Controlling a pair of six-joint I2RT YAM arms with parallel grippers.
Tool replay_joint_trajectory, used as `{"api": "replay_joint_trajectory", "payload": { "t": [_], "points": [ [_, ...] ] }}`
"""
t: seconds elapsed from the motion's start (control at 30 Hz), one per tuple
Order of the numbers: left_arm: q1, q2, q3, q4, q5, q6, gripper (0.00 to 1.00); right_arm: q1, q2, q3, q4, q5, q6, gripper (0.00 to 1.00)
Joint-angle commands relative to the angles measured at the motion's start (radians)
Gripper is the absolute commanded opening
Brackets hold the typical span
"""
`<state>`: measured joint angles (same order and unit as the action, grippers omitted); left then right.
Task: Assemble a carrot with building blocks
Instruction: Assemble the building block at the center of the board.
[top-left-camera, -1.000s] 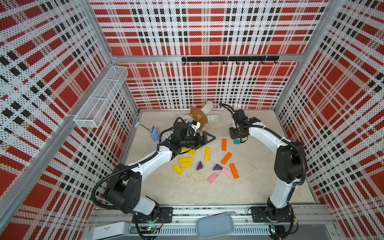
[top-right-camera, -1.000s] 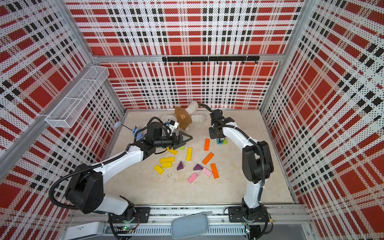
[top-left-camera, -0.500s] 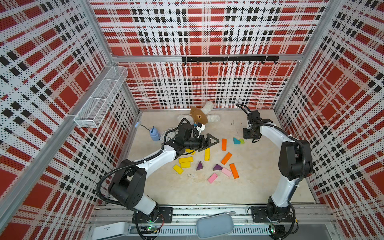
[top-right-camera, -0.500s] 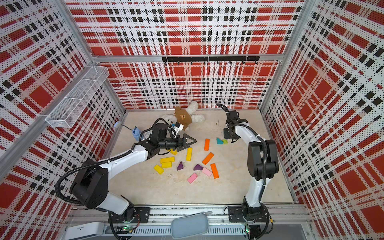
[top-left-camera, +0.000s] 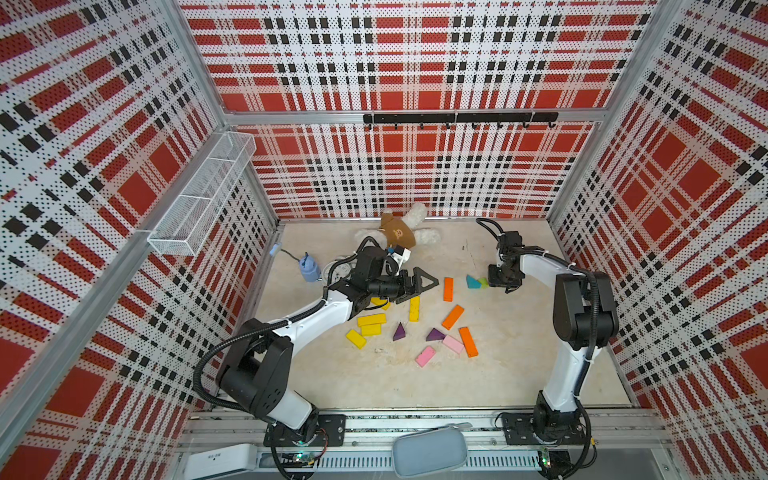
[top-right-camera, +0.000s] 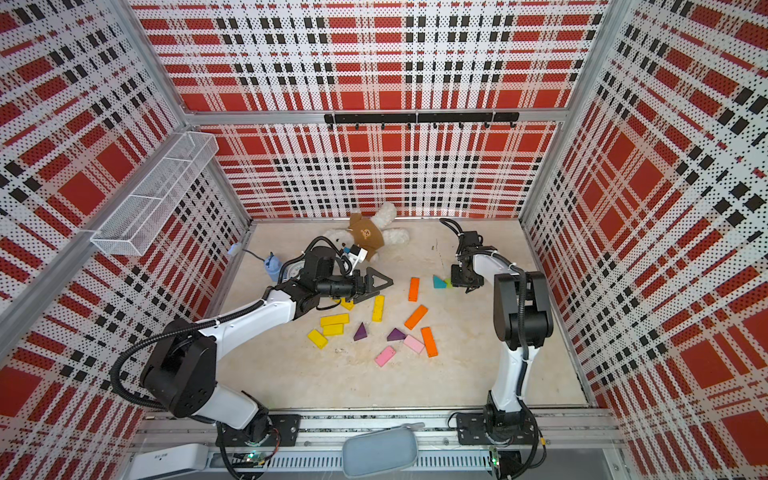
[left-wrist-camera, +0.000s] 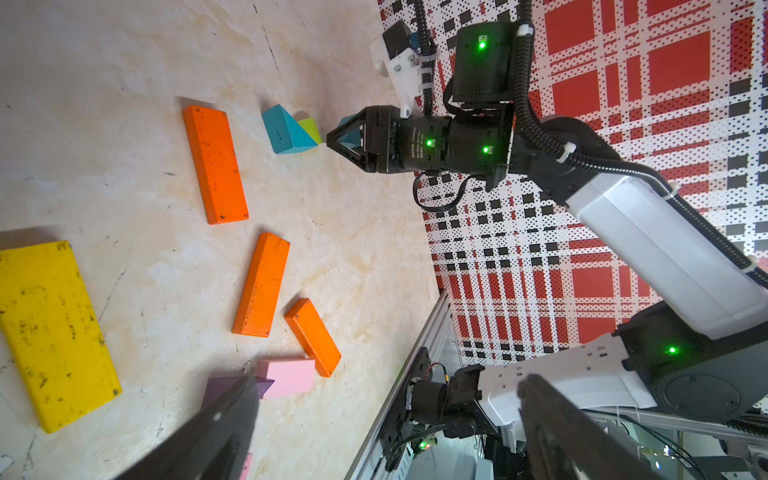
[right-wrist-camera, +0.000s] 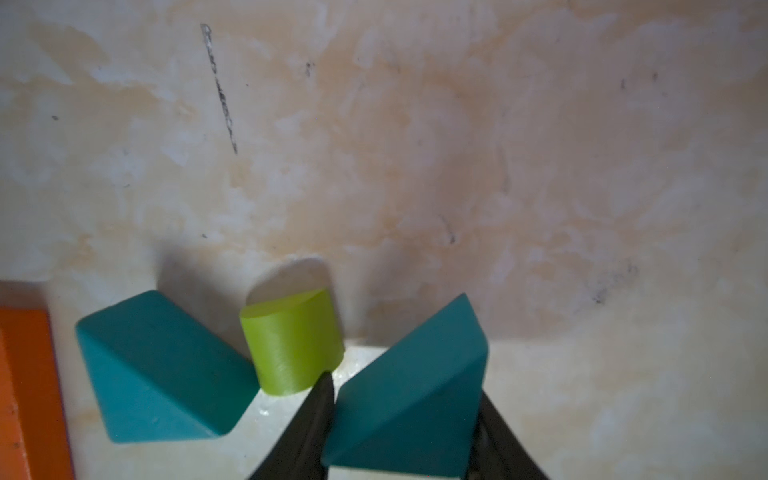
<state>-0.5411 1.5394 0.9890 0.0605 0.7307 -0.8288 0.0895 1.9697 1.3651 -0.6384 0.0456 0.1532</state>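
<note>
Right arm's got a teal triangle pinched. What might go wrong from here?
1. The held teal triangle hangs right beside the lime cylinder; lowering it may knock the cylinder out of place.
2. The open left gripper is high over a yellow block; a downward move could shove it.

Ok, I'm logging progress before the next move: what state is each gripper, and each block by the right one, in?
left gripper: open, empty
right gripper: shut on the gripped teal triangle
free teal triangle: lying loose, ungripped
lime cylinder: on its side, between the two triangles, ungripped
</note>
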Motion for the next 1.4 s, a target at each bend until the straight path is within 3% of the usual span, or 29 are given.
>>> {"api": "replay_joint_trajectory", "payload": {
  "t": [0.0,0.6,1.37],
  "points": [
    [-0.007,0.017,0.030,0.022,0.020,0.005,0.99,-0.007,0.020,-0.009,0.038,-0.006,0.000,0.45],
    [-0.013,0.028,0.032,0.025,0.026,0.003,1.00,-0.018,0.020,0.013,0.022,-0.019,-0.013,0.58],
    [-0.017,0.036,0.033,0.025,0.024,0.002,1.00,-0.050,-0.029,0.002,0.052,-0.142,0.040,0.58]
  ]
}}
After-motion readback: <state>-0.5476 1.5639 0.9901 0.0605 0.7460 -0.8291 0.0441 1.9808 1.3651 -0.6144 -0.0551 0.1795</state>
